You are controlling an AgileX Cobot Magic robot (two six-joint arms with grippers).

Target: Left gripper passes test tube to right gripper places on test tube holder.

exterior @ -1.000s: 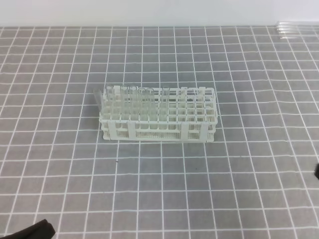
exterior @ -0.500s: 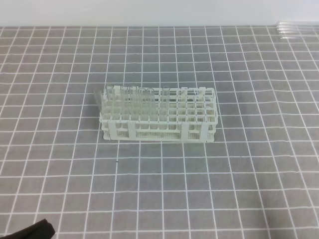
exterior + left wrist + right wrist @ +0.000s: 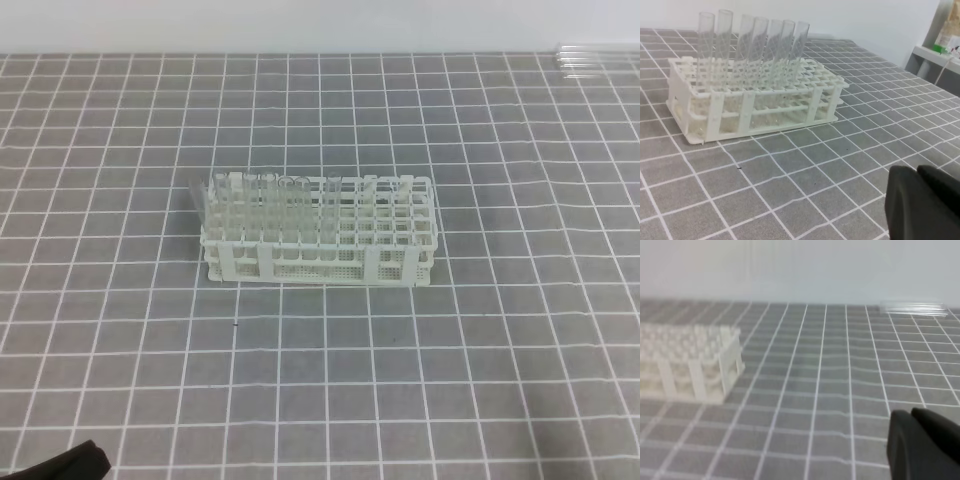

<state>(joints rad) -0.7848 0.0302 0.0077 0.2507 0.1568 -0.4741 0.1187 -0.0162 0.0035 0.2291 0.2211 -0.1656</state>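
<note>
The white test tube holder point(image 3: 330, 245) stands mid-table, with several clear tubes point(image 3: 270, 200) upright in its left half; one leans at its left end. In the left wrist view the holder point(image 3: 760, 107) is ahead to the left with the tubes point(image 3: 755, 45) tall in it. A few loose test tubes point(image 3: 592, 60) lie at the far right back, blurred in the right wrist view point(image 3: 912, 307). My left gripper point(image 3: 916, 170) sits low near the front left corner point(image 3: 60, 465), fingers together and holding nothing. My right gripper point(image 3: 911, 412) shows pressed-together black fingers, also without a tube.
The grey mat with a white grid point(image 3: 400, 380) covers the table up to the pale back wall. A shelf with bottles point(image 3: 945, 42) stands off the table's far side in the left wrist view.
A dark sliver of the right arm at the right edge of the exterior view one second ago has gone out of view. The holder and tubes have not moved.
</note>
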